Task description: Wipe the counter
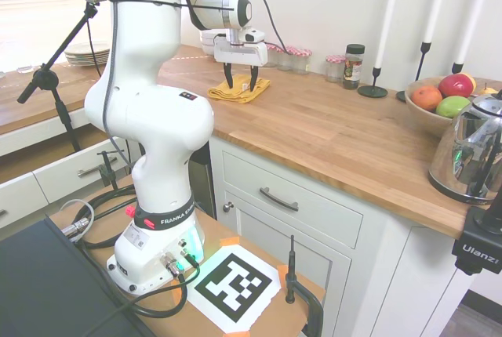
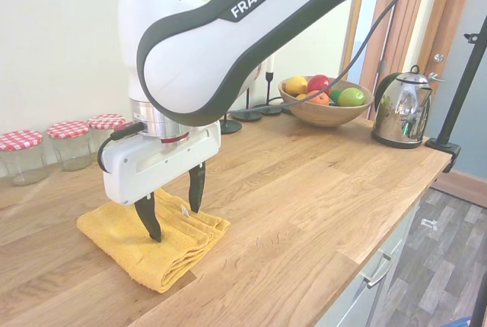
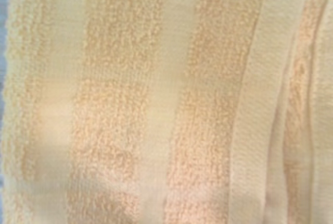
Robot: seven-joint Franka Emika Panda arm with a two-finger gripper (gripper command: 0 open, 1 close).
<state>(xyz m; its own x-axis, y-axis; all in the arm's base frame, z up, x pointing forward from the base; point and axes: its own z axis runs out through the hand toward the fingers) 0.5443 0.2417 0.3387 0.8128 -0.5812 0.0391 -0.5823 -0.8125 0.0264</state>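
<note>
The table (image 1: 337, 137), a long warm-brown butcher-block top over white panelled cabinets, runs from the near right to the far left of the first exterior view. The white Franka arm (image 1: 149, 110) reaches over it from its near edge. Toward the right end sit a chrome kettle (image 1: 471, 153) and a wooden fruit bowl (image 1: 427, 114). Along the wall stand black candle holders with white candles (image 1: 386, 31), a dark-lidded spice jar (image 1: 354, 65) and small glass jars with red checked lids (image 2: 68, 143).

A folded yellow towel (image 2: 125, 247) lies flat on the table, well left of the bowl and in front of the jars. The gripper (image 2: 173, 207) hangs directly over it, its black fingers (image 2: 149, 217) spread wide and pointing down, the tips at or just above the top fold; whether they press on the cloth cannot be told. Nothing is held between them. The wrist view is filled with terry pile and smooth woven bands.

The towel looks soft, light and limp, several layers thick, so it will likely bunch or unfold if dragged by one edge. A sound hold would be a pinch through the stacked folds near the middle, or pressing down on the centre so the layers slide together across the wood.
</note>
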